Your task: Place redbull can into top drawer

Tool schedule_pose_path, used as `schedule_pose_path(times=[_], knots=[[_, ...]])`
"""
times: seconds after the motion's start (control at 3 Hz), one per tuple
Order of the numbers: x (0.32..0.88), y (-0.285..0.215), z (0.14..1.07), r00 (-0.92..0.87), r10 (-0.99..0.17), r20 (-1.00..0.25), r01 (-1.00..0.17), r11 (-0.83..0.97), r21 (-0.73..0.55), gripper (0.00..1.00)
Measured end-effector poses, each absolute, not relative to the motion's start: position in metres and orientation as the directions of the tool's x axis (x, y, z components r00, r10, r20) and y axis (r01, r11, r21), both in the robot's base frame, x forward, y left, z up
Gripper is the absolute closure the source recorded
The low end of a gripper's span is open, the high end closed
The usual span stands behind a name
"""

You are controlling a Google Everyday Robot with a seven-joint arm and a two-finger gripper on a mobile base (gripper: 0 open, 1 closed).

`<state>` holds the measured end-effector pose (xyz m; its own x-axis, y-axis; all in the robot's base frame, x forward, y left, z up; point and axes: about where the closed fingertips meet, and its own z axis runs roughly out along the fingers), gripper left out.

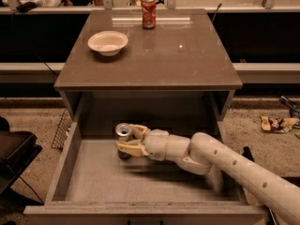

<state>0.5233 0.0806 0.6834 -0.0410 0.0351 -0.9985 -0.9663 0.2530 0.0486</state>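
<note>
Seating redbull can point(123, 131) flat is advised during release. Can is being released upright by end effector point(125, 139) inside top drawer point(140, 187), toward rear left. Base contact cannot be told. Fingers to be withdrawn slowly, tipping avoided.

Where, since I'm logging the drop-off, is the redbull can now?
In the camera view, the redbull can stands inside the open top drawer, left of centre near its back, being released by the gripper reaching in from the right.
</note>
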Motion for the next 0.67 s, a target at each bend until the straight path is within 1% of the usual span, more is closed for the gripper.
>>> schedule_pose_path(times=[0.33, 0.67], knots=[[0.5226, 0.0823, 0.6840, -0.041, 0.036, -0.999, -0.967, 0.250, 0.048, 0.00], [0.5226, 0.0824, 0.6840, -0.041, 0.036, -0.999, -0.967, 0.249, 0.048, 0.00]])
